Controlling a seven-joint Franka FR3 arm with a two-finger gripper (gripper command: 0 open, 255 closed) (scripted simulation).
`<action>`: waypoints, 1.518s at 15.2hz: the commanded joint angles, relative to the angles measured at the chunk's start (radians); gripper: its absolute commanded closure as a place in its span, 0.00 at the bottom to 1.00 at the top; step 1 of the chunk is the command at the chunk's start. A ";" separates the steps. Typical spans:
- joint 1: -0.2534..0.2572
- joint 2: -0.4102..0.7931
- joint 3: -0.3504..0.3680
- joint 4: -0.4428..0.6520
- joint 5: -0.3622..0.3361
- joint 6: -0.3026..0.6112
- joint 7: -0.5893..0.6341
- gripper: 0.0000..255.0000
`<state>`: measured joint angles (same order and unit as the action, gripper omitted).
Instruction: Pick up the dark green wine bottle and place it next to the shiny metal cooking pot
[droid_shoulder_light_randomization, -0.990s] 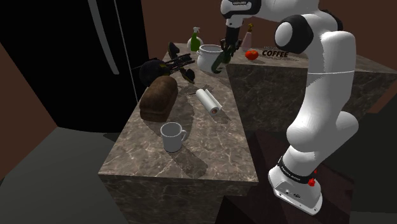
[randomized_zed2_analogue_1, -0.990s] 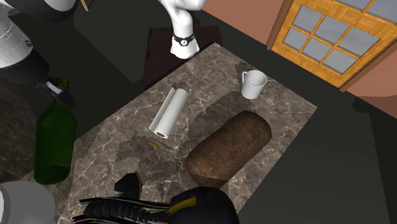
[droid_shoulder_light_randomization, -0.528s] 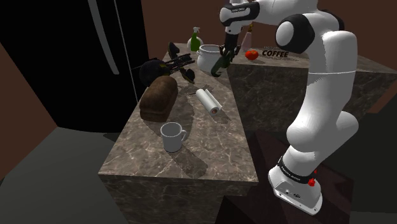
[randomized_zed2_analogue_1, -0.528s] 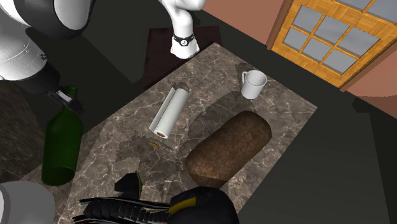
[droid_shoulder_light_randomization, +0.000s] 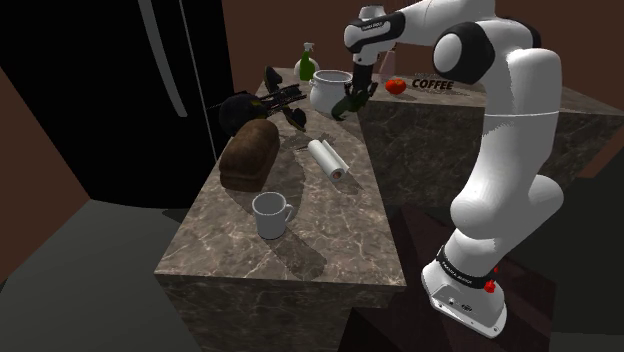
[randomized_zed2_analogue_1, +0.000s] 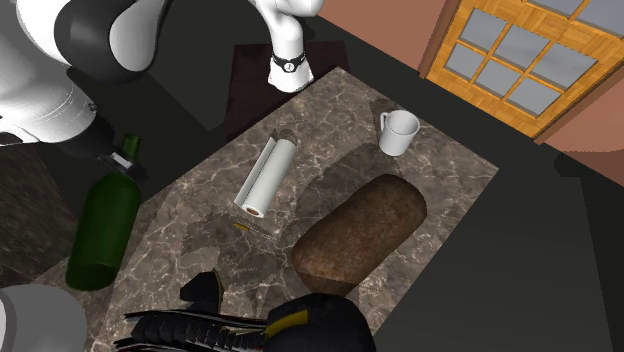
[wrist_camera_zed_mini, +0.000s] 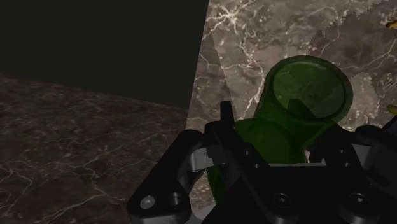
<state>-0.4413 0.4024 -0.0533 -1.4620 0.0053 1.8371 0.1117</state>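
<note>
Okay, shoulder view: pincer (droid_shoulder_light_randomization: 355, 88) clamped on the green bottle (droid_shoulder_light_randomization: 347, 102), which tilts just beside the pot (droid_shoulder_light_randomization: 325, 90) at the desk's (droid_shoulder_light_randomization: 330, 215) far end. Second exterior view: bottle slants over the desk, base near the pot, paper roll (randomized_zed2_analogue_1: 268, 177) nearby. Wrist view: fingers (wrist_camera_zed_mini: 224, 137) clasp the bottle's neck.

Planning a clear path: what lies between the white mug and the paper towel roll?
Nothing: bare marbled countertop between the white mug and the paper towel roll, seen in the second exterior view.

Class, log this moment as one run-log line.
end effector: shut on green bottle | green bottle: tilted, over counter | pot: beside green bottle
</note>
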 joint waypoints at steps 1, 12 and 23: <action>0.000 0.016 0.000 -0.028 0.000 0.087 0.001 1.00; 0.000 0.055 0.001 -0.120 0.001 0.217 0.002 1.00; -0.001 0.093 0.002 -0.163 0.003 0.299 0.001 1.00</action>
<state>-0.4419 0.4954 -0.0512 -1.6267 0.0087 2.1333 0.1135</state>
